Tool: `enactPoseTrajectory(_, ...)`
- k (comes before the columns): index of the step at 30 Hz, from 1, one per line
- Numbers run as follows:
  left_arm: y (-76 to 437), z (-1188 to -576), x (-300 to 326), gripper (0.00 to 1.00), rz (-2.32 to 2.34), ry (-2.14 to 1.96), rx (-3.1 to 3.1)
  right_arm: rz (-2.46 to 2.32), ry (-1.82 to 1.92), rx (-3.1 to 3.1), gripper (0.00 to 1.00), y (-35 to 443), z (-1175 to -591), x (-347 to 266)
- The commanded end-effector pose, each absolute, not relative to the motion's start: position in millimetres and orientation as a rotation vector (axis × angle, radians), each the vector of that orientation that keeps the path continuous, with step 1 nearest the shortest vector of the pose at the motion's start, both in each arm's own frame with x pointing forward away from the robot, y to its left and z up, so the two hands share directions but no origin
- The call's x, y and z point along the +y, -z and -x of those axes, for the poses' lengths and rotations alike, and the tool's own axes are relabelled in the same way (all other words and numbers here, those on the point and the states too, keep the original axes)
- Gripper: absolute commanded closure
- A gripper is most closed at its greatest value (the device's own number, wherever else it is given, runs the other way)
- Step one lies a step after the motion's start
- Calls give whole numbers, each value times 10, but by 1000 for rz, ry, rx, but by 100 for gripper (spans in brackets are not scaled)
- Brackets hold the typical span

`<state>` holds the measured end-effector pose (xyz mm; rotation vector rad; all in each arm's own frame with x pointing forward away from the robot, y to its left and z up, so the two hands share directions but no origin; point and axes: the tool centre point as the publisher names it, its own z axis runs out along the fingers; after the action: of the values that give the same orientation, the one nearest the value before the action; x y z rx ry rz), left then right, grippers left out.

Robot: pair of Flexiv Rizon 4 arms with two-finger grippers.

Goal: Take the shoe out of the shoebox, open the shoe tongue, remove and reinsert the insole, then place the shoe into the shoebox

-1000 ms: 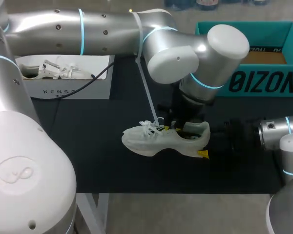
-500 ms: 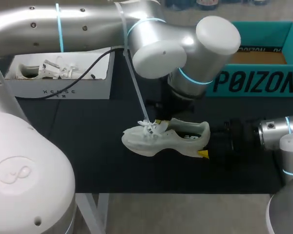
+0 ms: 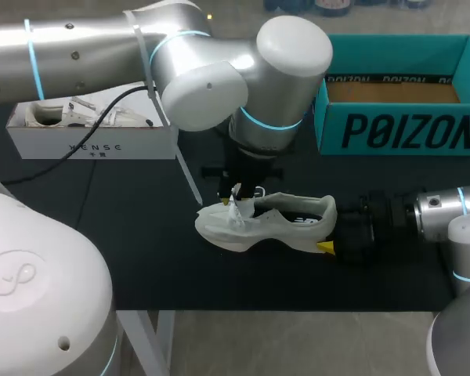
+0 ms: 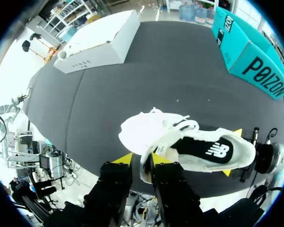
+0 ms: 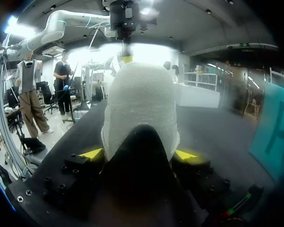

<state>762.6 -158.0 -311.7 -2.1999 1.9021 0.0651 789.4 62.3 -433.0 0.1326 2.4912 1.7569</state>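
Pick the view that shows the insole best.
Left wrist view: it looks down into the shoe, the black insole open to sight. Head view shows just a dark sliver in the opening; right wrist view shows only the heel, no insole.

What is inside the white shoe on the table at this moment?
A dark insole lies in the shoe, seen through the opening. Its toe end is covered by the shoe's front and by the tongue pinched in the left gripper.
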Motion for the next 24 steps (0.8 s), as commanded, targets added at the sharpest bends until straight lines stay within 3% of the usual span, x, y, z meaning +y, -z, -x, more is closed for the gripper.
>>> enactPoseTrajectory(1, 3201, -7606, -1594, 0, 2235, 93, 2043, -137, -1753, 2494, 100, 4353, -7905, 644)
enactPoseTrajectory(6, 3246, -7600, -1745, 0, 2236, 158, 2162, -137, -1753, 2494, 100, 4353, -7905, 644)
enactPoseTrajectory(8, 3264, -7607, -1776, 7, 2240, 182, 2202, -137, -1753, 2494, 100, 4353, -7905, 644)
enactPoseTrajectory(9, 3275, -7613, -1803, 38, 2237, 188, 2213, -137, -1753, 2494, 100, 4353, -7905, 644)
enactPoseTrajectory(10, 3278, -7617, -1817, 56, 2237, 194, 2225, -137, -1753, 2494, 100, 4353, -7905, 644)
enactPoseTrajectory(11, 3280, -7618, -1825, 59, 2238, 195, 2229, -137, -1753, 2494, 100, 4353, -7905, 644)
enactPoseTrajectory(13, 3283, -7629, -1847, 93, 2235, 205, 2245, -137, -1753, 2494, 100, 4353, -7905, 644)
enactPoseTrajectory(14, 3284, -7633, -1854, 100, 2232, 207, 2249, -137, -1753, 2494, 100, 4353, -7905, 644)
enactPoseTrajectory(24, 3211, -7661, -1778, 100, 2227, 215, 2244, -137, -1753, 2494, 100, 4353, -7905, 644)
